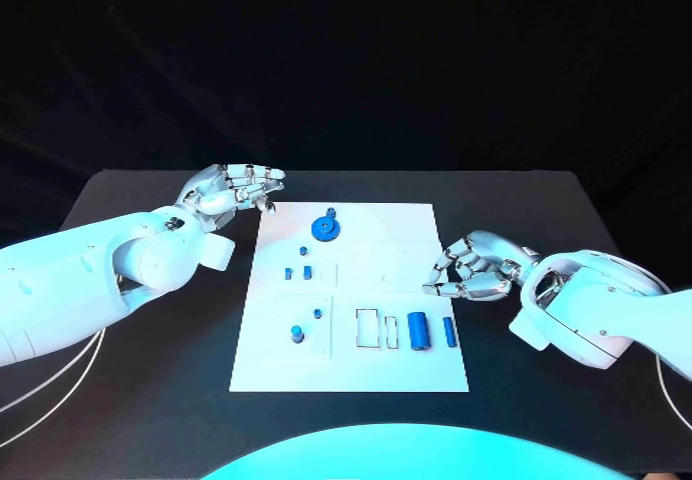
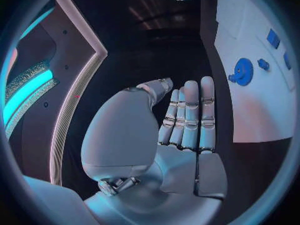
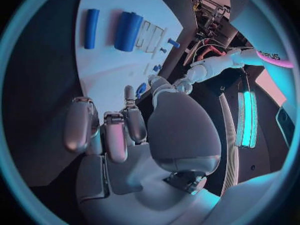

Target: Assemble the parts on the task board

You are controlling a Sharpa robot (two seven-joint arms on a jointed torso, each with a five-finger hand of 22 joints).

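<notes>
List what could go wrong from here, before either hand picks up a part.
1. The thick blue cylinder and thin blue cylinder lie close together, so the right hand reaching for one may nudge the other.
2. Both look round and could roll if bumped.
3. The left hand hovers at the task board corner near the blue gear; a low sweep might shift either.

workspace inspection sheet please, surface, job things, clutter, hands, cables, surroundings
surface: black table, bare around the board.
job's things: white task board mid-table; blue gear near its far edge; large blue cylinder and slimmer blue cylinder near its right side; small blue parts on its left side.
clutter: nothing seen.
hands: left hand at the board's far left corner, holding nothing; right hand at its right edge, fingers curled, nothing held.
cables: pale cables by the left arm.
surroundings: dark backdrop.
</notes>
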